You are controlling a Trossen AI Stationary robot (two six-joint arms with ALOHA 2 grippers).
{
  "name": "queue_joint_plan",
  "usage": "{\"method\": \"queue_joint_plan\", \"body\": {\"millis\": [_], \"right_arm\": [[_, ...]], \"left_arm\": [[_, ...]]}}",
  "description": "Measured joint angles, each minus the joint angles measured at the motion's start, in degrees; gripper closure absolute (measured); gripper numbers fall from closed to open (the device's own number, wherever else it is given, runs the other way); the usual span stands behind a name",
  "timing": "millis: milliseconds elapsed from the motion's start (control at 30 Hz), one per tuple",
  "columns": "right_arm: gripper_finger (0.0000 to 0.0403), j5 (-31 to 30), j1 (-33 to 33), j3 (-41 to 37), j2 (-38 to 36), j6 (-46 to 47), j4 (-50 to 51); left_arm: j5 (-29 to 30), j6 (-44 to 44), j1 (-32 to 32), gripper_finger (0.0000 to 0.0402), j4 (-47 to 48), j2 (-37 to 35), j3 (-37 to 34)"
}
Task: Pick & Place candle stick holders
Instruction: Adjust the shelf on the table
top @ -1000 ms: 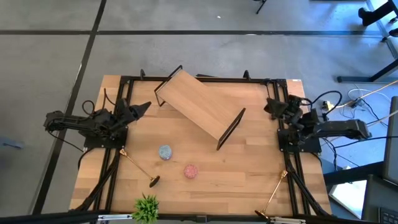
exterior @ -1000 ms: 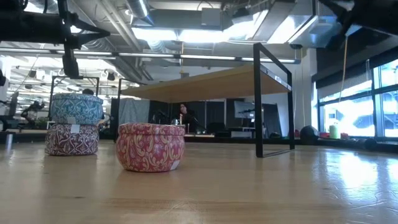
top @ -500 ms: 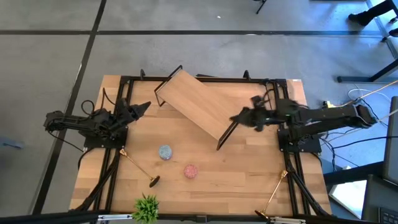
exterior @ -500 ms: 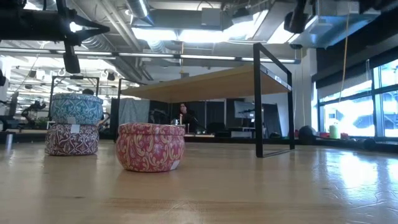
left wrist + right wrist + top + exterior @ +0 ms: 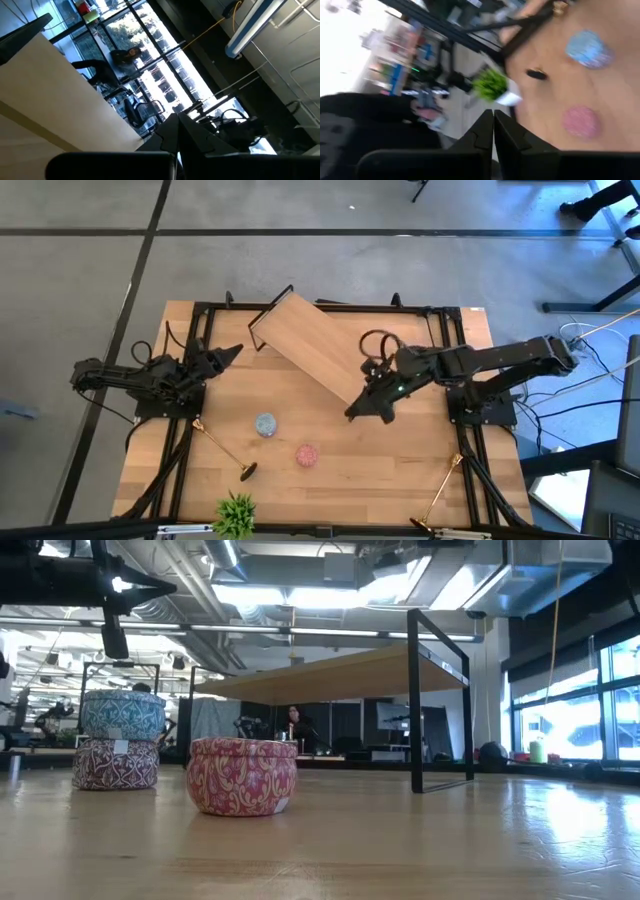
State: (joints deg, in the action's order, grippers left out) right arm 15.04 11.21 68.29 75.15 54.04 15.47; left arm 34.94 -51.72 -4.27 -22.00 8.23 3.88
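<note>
Our right gripper [image 5: 362,412], fingers closed and empty, has swung out to frame centre, heading for a holder [image 5: 222,449].

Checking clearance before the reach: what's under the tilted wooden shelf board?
In the low view, bare table shows beneath the light wooden shelf board on black metal legs; nothing stands there. From above, the board covers that patch, so anything lying flat can't be ruled out.

a blue tin [image 5: 265,424], pink tin [image 5: 306,454], plant [image 5: 236,513] and wooden shelf [image 5: 310,340] share the table [image 5: 400,470].
</note>
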Motion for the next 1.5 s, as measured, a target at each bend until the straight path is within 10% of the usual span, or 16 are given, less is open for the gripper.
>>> {"method": "queue_joint_plan", "body": {"millis": [267,967,1500], "right_arm": [[0.0396,-4.4,4.6,13.3,4.8,-5.1,25.4],[0.0402,-9.9,5.8,13.2,20.3,1.1,31.0],[0.0403,-31.7,5.3,13.2,23.8,19.1,37.1]], "left_arm": [[-3.0,0.0,0.0,0.0400,0.2,0.0,0.0],[-8.6,0.0,0.0,0.0400,0.8,0.0,0.0],[-8.5,-0.2,0.0,0.0400,1.7,0.0,0.0]]}}
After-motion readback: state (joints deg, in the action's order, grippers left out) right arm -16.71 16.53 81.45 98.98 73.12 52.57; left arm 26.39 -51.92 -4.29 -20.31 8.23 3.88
